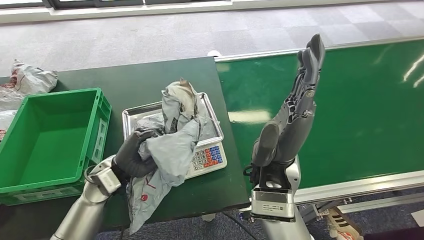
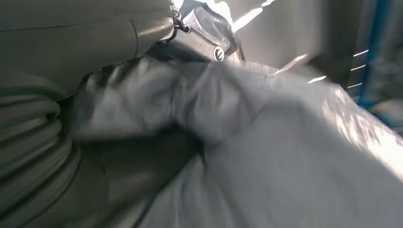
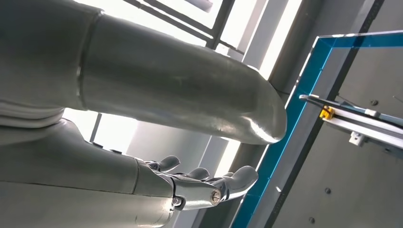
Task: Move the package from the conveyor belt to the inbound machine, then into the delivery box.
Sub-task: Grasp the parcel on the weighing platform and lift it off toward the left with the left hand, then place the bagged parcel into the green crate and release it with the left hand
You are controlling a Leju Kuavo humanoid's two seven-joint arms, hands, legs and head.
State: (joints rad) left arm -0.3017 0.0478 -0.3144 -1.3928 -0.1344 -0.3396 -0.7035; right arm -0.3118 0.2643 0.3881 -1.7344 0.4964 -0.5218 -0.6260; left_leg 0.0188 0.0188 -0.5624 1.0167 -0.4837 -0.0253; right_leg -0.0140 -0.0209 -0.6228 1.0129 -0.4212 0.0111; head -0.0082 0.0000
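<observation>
Item: crumpled grey plastic mailer package, held over the scale, bound for the box.

My left hand (image 1: pixel 134 159) has its dark fingers closed round the middle of the crumpled grey plastic mailer package (image 1: pixel 172 145); its upper end rests on the steel tray of the silver inbound weighing machine (image 1: pixel 210 156), its tail hangs past the dark green table (image 1: pixel 140 80) edge. My right hand (image 1: pixel 295 107) is raised, fingers straight and apart, empty, over the green conveyor belt (image 1: pixel 360 105). Risks, as I judge: slick film slipping through my grasp; the dangling tail snagging the rim of the green plastic delivery box (image 1: pixel 97 125) and spilling outside.
</observation>
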